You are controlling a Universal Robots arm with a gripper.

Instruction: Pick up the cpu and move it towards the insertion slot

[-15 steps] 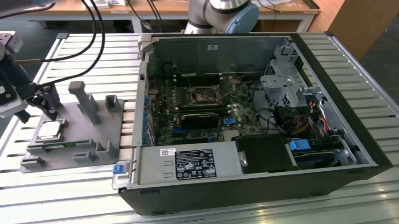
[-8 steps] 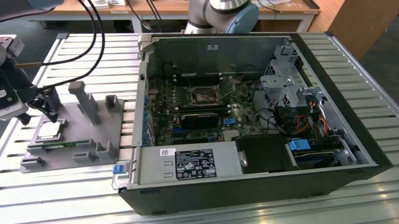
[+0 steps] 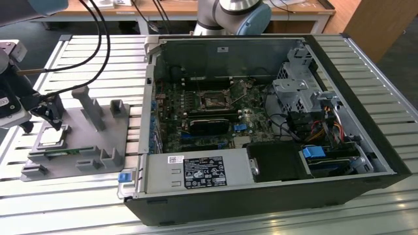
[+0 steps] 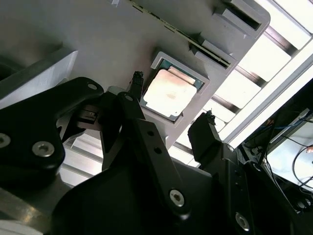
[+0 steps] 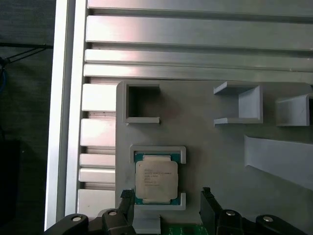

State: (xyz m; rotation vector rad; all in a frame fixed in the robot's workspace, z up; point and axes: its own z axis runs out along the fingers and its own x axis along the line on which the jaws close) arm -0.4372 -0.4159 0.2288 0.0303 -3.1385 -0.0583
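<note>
A slatted aluminium counter (image 3: 78,205) carries an open black computer case (image 3: 261,208), lying on its side with the motherboard (image 3: 196,117) facing up. A labelled power supply (image 3: 196,172) sits along the case's near wall.

Just outside the case, on the exterior view's left, a grey fixture plate (image 3: 72,139) lies flat on the counter. Upright posts and small open-sided pockets rise from it, and it appears in both wrist views (image 4: 98,34) (image 5: 215,166).

The end effector (image 3: 42,126) hangs over the part of the plate farthest from the case. Its two black fingers are spread apart and point down. In both wrist views the fingertips stand either side of the cpu (image 5: 156,178), with the end effector (image 5: 166,193) holding nothing. One finger is close to one edge of the chip and the other is clearly off the opposite edge. How high the tips are above the plate is hard to judge, though they seem to be a little above the chip's level.

The cpu (image 3: 51,138) lies flat, silver top up, in a shallow bracketed recess of the plate, outside the case. In the second wrist view it (image 4: 168,93) shows between the fingertips of the end effector (image 4: 173,95), seated squarely in its recess.

The insertion slot (image 3: 214,101) is inside the case, on the motherboard toward the far wall. It is a small dark square in a metal frame, well apart from the chip.
</note>
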